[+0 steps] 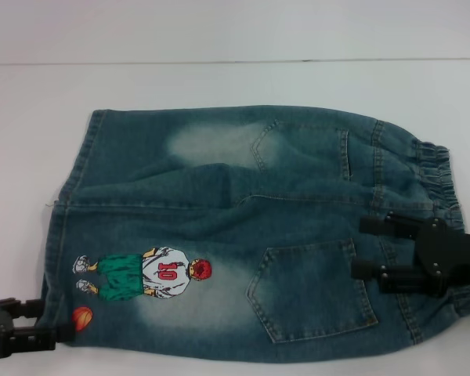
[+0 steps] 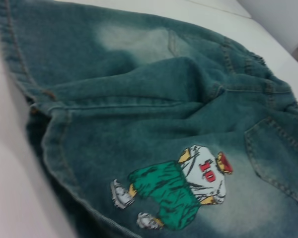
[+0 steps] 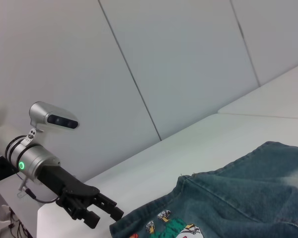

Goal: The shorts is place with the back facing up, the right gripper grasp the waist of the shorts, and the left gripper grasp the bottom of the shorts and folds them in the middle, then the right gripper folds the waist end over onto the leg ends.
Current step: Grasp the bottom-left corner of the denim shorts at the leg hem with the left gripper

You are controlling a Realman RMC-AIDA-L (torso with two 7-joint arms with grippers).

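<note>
The shorts [image 1: 219, 211] lie flat on the white table, back up, with two back pockets showing. The ruffled waist of the shorts [image 1: 435, 176] is at the right; the leg ends [image 1: 78, 160] are at the left. The player patch [image 1: 153, 272] and orange ball patch [image 1: 82, 317] sit on the near leg. My right gripper [image 1: 360, 247] hovers open over the near pocket beside the waist, fingers pointing left. At the near left hem corner, my left gripper [image 1: 51, 321] is open. The left wrist view shows the hem [image 2: 54, 148] and patch [image 2: 184, 191]. The right wrist view shows the left gripper [image 3: 109, 217] by the shorts [image 3: 248, 198].
The white table [image 1: 235, 86] extends beyond the shorts to a back edge, with bare surface on the far side and at the left. Grey wall panels [image 3: 179, 64] rise behind the table. The left arm's silver wrist [image 3: 32, 161] carries a camera [image 3: 54, 119].
</note>
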